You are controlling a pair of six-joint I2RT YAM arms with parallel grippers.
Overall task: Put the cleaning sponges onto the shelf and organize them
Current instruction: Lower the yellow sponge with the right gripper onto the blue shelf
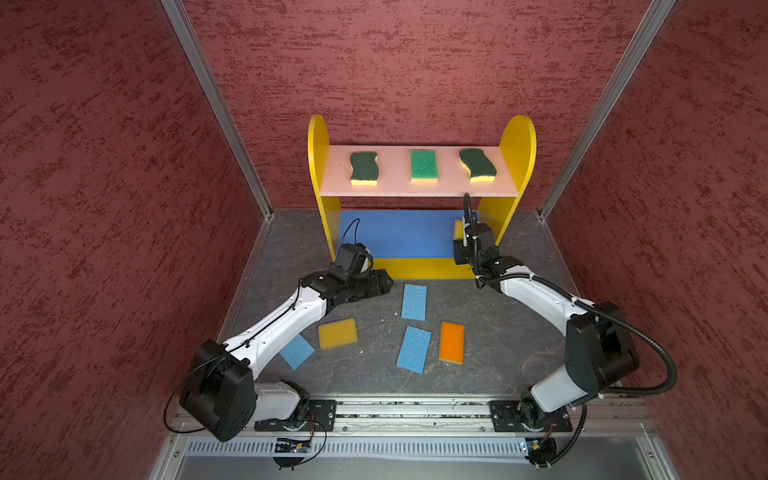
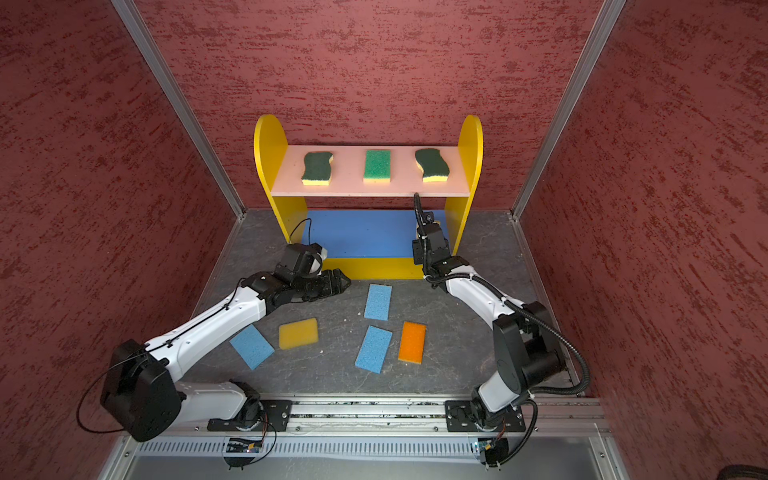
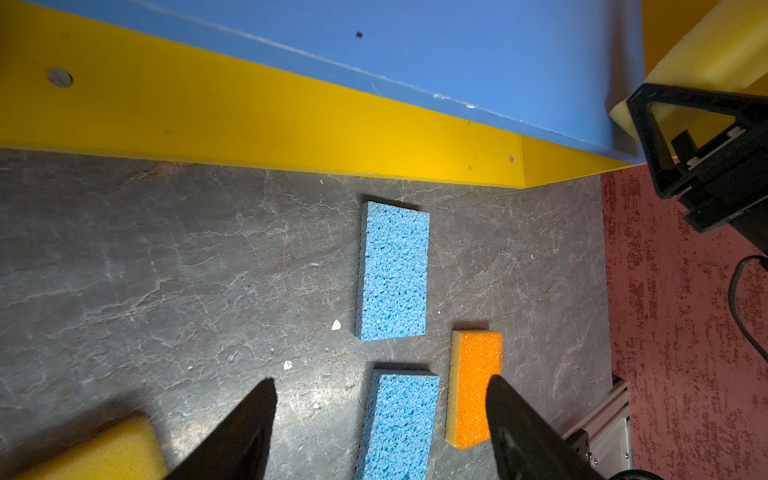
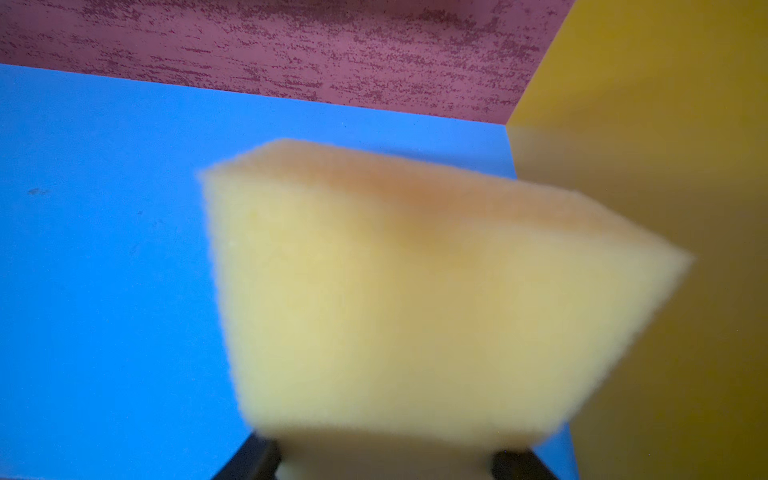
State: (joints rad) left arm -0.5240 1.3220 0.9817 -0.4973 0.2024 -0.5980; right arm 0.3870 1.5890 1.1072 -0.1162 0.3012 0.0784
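Yellow sponge point(image 4: 395, 299) crowds the side panel point(image 4: 665, 145); blue board point(image 4: 104, 270) otherwise bare

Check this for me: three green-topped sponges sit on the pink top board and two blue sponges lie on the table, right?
Wrong count: three blue sponges lie on the table, not two, as both top views show. The three green-topped sponges do sit on the pink top board.
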